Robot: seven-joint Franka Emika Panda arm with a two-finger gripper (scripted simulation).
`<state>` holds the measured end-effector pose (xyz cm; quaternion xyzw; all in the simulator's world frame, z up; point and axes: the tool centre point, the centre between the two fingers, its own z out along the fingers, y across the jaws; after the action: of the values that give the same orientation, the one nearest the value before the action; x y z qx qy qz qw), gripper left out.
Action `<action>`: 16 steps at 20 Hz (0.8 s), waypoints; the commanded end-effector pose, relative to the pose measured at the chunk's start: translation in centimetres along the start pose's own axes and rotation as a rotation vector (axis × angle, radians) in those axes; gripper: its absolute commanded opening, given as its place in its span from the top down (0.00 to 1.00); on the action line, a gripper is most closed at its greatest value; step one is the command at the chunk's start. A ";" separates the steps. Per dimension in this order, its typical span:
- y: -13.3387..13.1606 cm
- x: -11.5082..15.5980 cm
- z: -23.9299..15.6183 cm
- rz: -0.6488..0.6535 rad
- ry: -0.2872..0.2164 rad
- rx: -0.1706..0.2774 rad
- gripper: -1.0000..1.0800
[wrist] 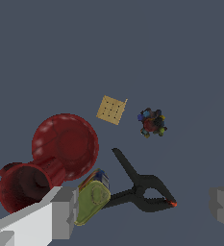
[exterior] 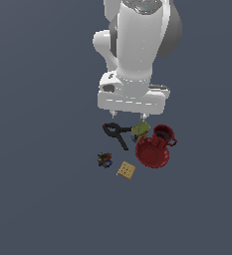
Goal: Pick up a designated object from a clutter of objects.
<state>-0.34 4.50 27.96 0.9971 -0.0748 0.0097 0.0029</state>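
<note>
One tin point(wrist: 92, 201), below my wide-spread, empty claw point(wrist: 142, 211). One each: clamp point(wrist: 142, 187), mug point(wrist: 22, 187), bowl point(wrist: 65, 144), cracker point(wrist: 111, 109). One multicoloured item point(wrist: 152, 123), indistinct. Tin label mostly hidden.

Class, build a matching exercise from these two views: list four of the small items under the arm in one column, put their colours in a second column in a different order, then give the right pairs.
Column one:
1. clamp
2. bowl
3. cracker
4. tin can

Column two:
a. tan, square
b. yellow-green top, blue label
c. black
d. dark red, round

Pairs: 1-c, 2-d, 3-a, 4-b.
</note>
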 end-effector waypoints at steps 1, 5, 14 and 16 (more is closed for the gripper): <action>-0.6 -0.5 1.2 0.049 -0.001 -0.001 0.04; -1.4 -1.3 3.0 0.129 -0.002 -0.002 0.04; -3.2 -3.5 7.0 0.306 -0.005 -0.005 0.04; -3.6 -4.0 7.8 0.345 -0.006 -0.005 0.04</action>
<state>-3.28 8.27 20.71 0.9732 -0.2300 0.0072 0.0034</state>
